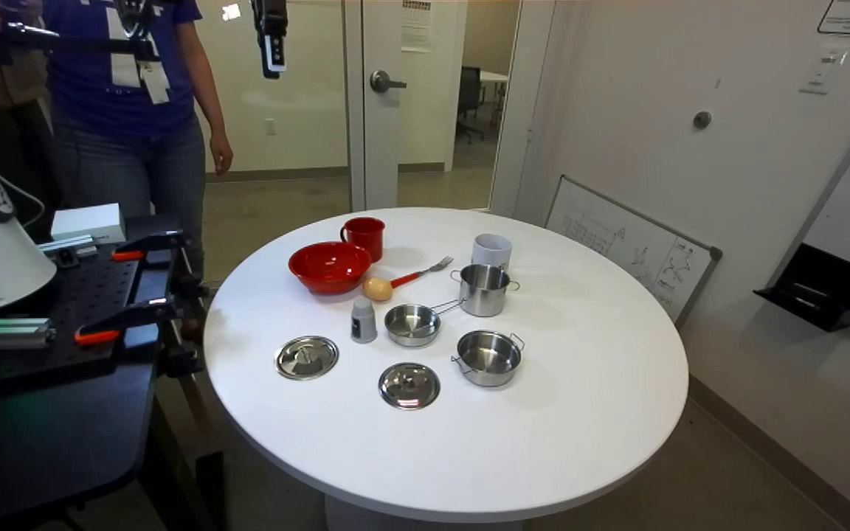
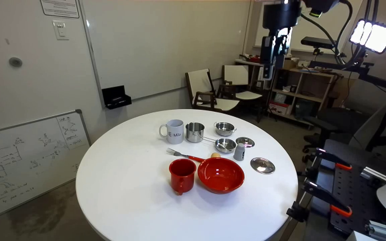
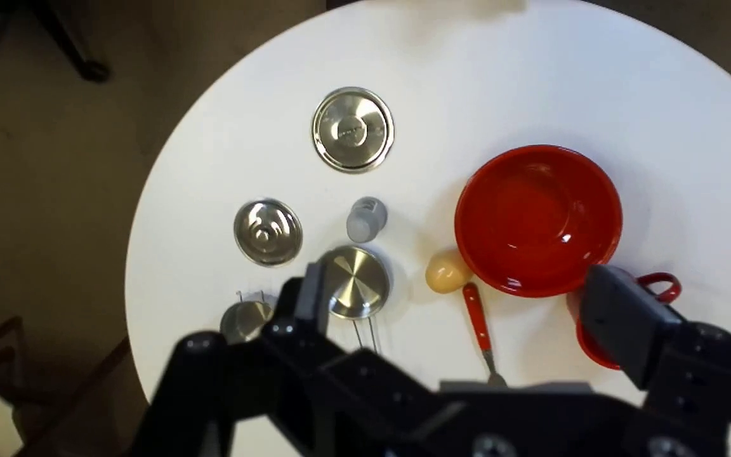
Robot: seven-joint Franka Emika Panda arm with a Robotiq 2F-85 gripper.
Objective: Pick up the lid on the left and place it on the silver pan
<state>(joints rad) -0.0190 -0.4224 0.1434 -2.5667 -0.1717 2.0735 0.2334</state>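
Black fingers (image 3: 619, 324) stand far apart in the wrist view: the hand (image 3: 457, 279) is spread wide, high over the white counter (image 2: 129, 204) and well apart from everything on it. Two steel lids lie there: a knobbed lid (image 3: 268, 232), to the left beyond the hand in the wrist view, and a grooved lid (image 3: 353, 130), farther past the fingertips. One silver pan (image 1: 482, 293), deep and two-handled, stands below the hand in both exterior views; its inner wall shows, its floor cannot be made out. One shallow silver bowl (image 3: 243, 319) is partly covered by the finger on the wrist view's left, and one skillet (image 3: 358, 282) sits at that fingertip's edge, steel bottom in sight. Seen through the gap between the fingers are one tan egg-shaped object (image 3: 448, 271) and one red-handled fork (image 3: 478, 320); one red bowl (image 3: 533, 216), glossy inside, lies just past the right fingertip. One grey shaker (image 3: 365, 219) is beyond the left fingertip. Below the hand in both exterior views stand one red mug (image 1: 364, 237) and one white mug (image 1: 491, 251).
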